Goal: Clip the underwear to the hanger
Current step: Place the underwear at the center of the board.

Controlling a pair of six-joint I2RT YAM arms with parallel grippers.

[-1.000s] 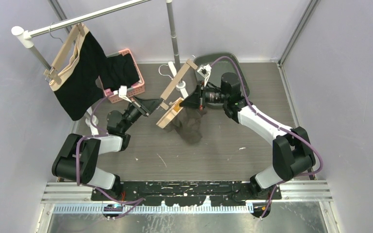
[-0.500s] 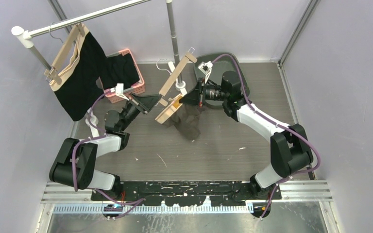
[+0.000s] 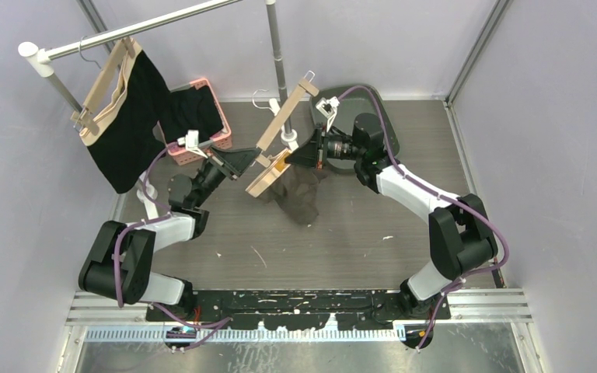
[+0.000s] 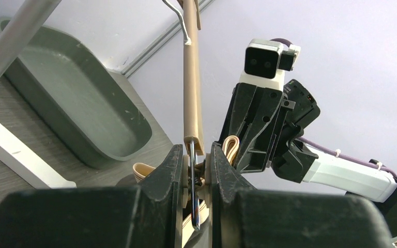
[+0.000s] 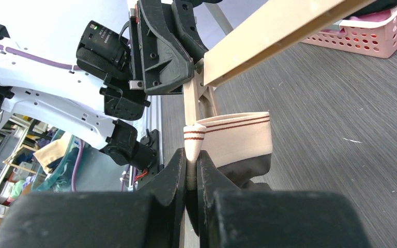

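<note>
Hanger [image 3: 282,127] risen above grey tabletop [image 3: 342,241], lilac walls [image 3: 548,116]

Hanger [image 4: 193,93] hook cut off at left wrist view's top

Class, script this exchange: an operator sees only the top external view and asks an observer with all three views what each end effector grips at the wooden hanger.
Operator: What does the right end effector hold?
Observer: Right wrist view: it is shut on the folded striped waistband of the underwear.
Operator: And the left end effector?
Observer: Left wrist view: it is shut on the metal clip at the end of the hanger bar.
</note>
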